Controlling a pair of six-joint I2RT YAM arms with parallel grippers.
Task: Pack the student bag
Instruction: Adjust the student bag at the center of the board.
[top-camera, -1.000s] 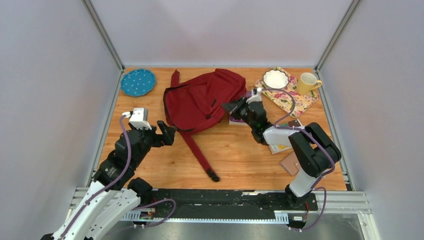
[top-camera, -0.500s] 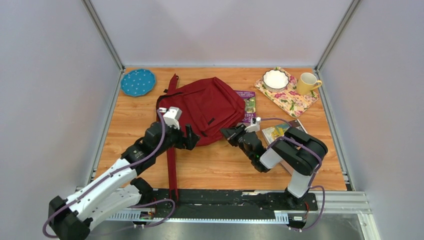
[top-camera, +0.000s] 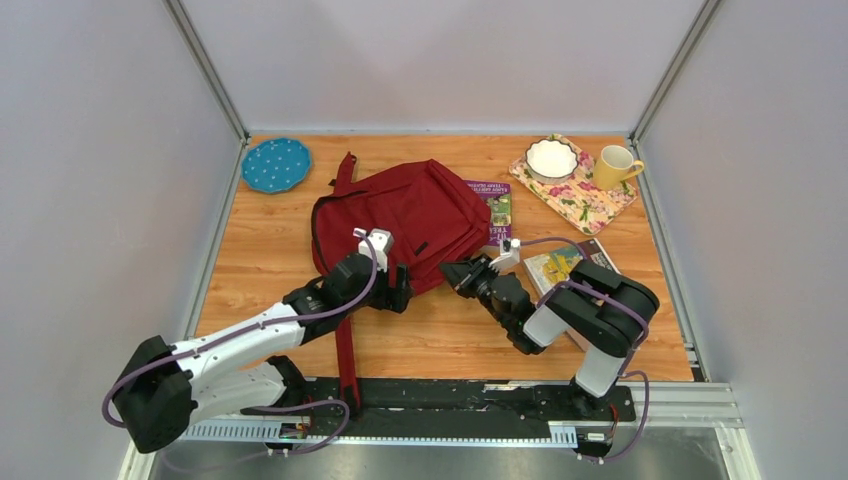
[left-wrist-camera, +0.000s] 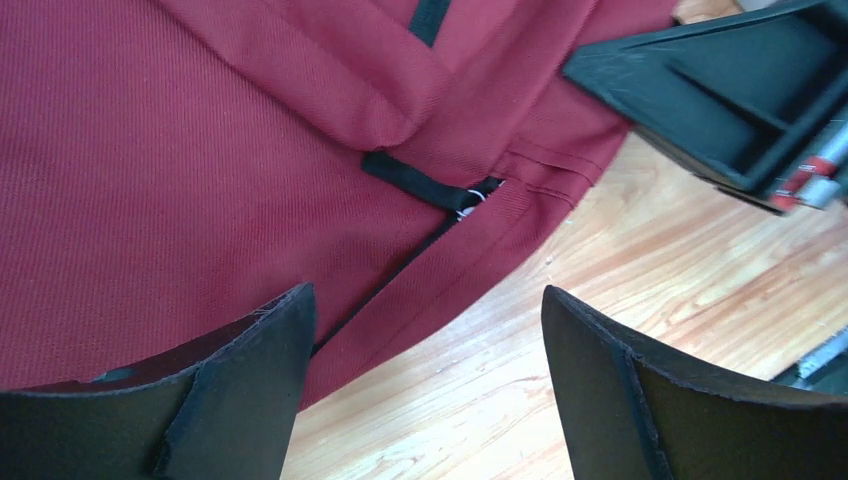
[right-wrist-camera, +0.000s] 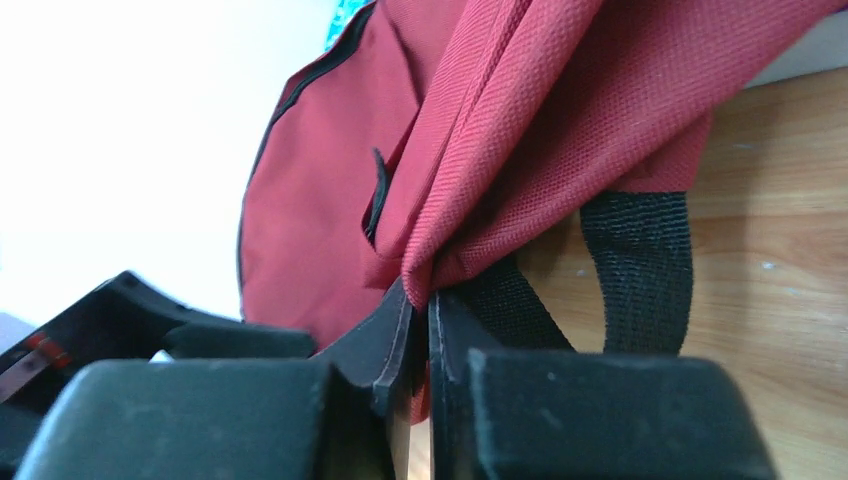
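The student bag (top-camera: 410, 215), a dark red backpack with black zippers, lies in the middle of the table. My right gripper (top-camera: 452, 272) is shut on a fold of the bag's red fabric (right-wrist-camera: 470, 230) at its near right edge, beside a black strap loop (right-wrist-camera: 640, 270). My left gripper (top-camera: 397, 292) is open and empty at the bag's near edge. In the left wrist view its fingers (left-wrist-camera: 240, 390) straddle the bag's hem (left-wrist-camera: 430, 300) and bare wood, with a black zipper pull (left-wrist-camera: 420, 185) ahead. The right gripper shows at the top right of that view (left-wrist-camera: 740, 90).
A purple book (top-camera: 497, 210) lies by the bag's right side. More books (top-camera: 560, 268) lie under the right arm. A blue plate (top-camera: 275, 165) is at back left. A white bowl (top-camera: 551, 157) on a floral mat (top-camera: 590, 205) and a yellow mug (top-camera: 616, 165) are at back right.
The left arm has swung from the left side to the bag's near edge. The right gripper has pulled the bag's edge toward the front, and the bag has shifted and turned.
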